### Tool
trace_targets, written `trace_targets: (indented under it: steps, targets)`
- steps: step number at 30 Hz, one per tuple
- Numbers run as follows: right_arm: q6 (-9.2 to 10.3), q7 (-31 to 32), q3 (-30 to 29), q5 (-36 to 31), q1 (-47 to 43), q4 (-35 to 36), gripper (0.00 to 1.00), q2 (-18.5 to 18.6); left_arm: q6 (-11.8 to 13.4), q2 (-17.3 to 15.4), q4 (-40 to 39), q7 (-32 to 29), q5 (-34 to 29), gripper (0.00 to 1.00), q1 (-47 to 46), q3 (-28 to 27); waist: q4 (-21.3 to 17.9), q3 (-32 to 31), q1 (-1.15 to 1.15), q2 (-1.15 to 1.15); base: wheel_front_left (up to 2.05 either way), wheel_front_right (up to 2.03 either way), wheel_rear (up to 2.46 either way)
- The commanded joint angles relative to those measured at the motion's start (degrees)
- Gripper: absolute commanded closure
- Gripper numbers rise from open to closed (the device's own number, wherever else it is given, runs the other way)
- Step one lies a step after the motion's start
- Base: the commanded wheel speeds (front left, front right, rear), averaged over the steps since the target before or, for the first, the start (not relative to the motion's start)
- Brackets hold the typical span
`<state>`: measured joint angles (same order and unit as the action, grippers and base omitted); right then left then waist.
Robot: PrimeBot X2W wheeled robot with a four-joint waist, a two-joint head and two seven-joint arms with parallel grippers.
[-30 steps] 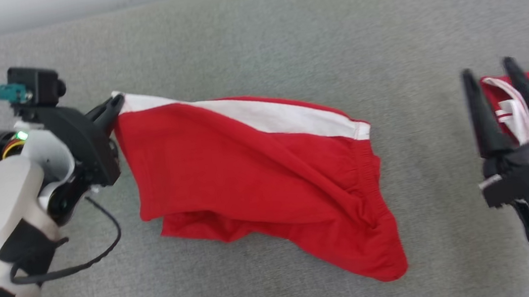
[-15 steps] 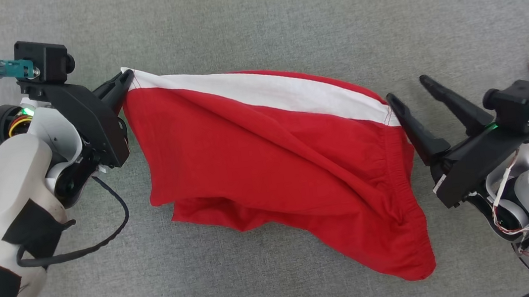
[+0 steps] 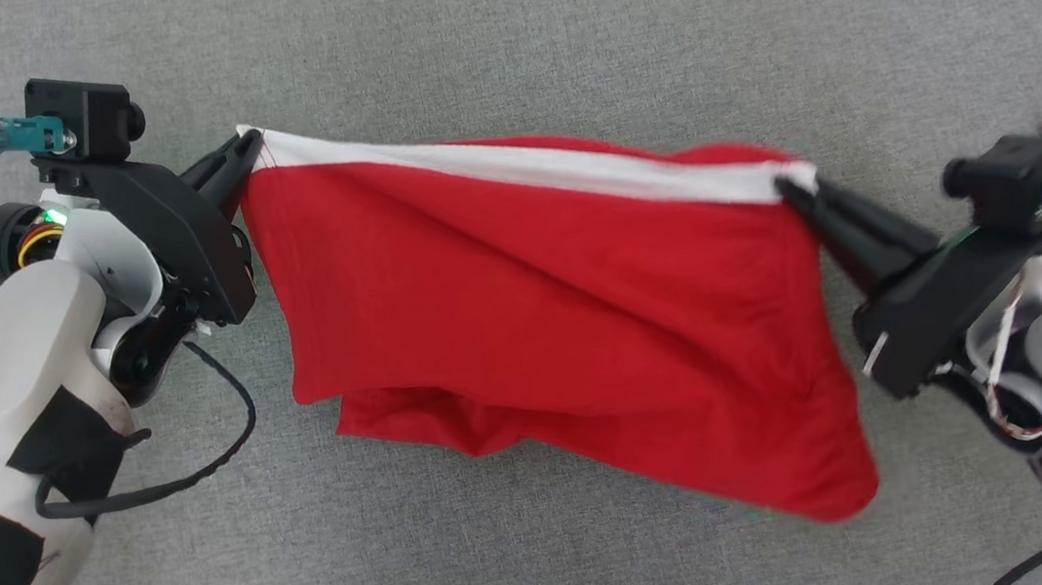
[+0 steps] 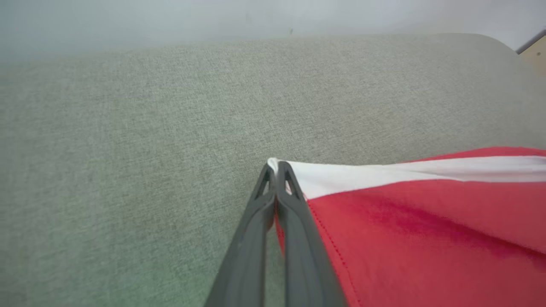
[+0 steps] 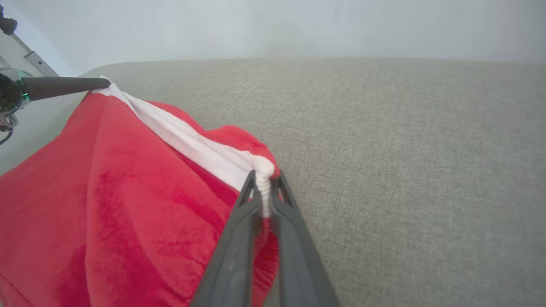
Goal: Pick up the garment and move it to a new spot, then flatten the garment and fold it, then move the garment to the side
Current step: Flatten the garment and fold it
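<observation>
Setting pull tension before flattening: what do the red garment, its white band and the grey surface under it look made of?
Red garment: soft matte knit, probably cotton jersey; it drapes and creases loosely. White band: similar matte cloth, stitching visible at its end. Grey surface: matte heathered woven fabric, upholstery-like; fine weave grain shows.

No readable text, labels, brands or numbers appear anywhere (not on any surface in view).
</observation>
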<state>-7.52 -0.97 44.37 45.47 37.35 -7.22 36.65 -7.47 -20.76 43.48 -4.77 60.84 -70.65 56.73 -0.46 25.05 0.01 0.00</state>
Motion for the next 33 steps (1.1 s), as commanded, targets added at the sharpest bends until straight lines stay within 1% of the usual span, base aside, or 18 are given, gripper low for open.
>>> trace_targets:
  steps: [1,6,11,16,19,21,24,28,31,33]
  targets:
    - [0.06,-0.5,-0.2,-0.2,0.4,-0.2,1.00,0.5,0.0,-0.3,0.2,0.4,0.1,1.00,-0.6,0.2,-0.1,-0.2,-0.01,0.00,0.00,0.00,0.00]
    - [0.06,-4.5,-3.3,-1.4,1.5,-1.9,1.00,-0.4,0.0,-0.9,-0.1,4.3,0.1,1.00,-1.3,0.0,-0.2,-1.9,-0.01,0.00,0.00,0.00,0.00]
    - [0.07,-8.1,-8.7,-3.4,4.0,-3.9,1.00,-2.1,0.1,-1.0,-0.2,9.0,-0.6,1.00,-2.5,-1.2,-0.3,-4.0,-0.01,0.00,0.00,0.00,0.00]
    - [0.08,-9.6,-13.1,-5.6,6.3,-3.8,1.00,-4.0,1.8,-0.6,-1.7,12.8,0.8,1.00,-3.3,-3.9,-0.1,-6.6,-0.01,0.00,0.00,0.00,0.00]
    - [0.08,-9.8,-15.7,-6.9,6.8,-2.8,1.00,-4.9,3.6,-1.1,-4.2,14.6,1.6,1.00,-3.6,-5.7,-0.1,-8.1,-0.01,0.00,0.00,0.00,0.00]
    - [0.08,-9.8,-17.2,-7.9,7.2,-2.1,1.00,-5.6,5.5,-2.0,-6.4,15.6,1.5,1.00,-3.8,-6.8,-0.2,-9.2,-0.01,0.00,0.00,0.00,0.00]
    - [0.08,-9.2,-19.4,-9.0,7.6,-0.5,1.00,-6.5,8.7,-3.3,-11.2,17.0,1.3,1.00,-3.9,-8.6,-0.2,-10.8,-0.01,0.00,0.00,0.00,0.00]
    - [0.09,-8.1,-21.9,-10.0,8.0,1.2,1.00,-7.8,13.3,-5.9,-19.2,18.1,0.0,1.00,-3.7,-10.8,-0.2,-12.9,-0.01,0.00,0.00,0.00,0.00]
    - [0.09,-7.0,-23.2,-10.7,8.7,2.2,1.00,-8.4,16.6,-7.7,-24.9,17.8,-1.1,1.00,-3.7,-11.7,-0.1,-14.0,-0.01,0.00,0.00,0.00,0.00]
    - [0.09,-6.1,-23.5,-10.8,9.2,2.8,1.00,-9.0,18.1,-8.7,-28.4,17.1,-1.6,1.00,-3.8,-11.7,-0.1,-14.6,-0.01,0.00,0.00,0.00,0.00]
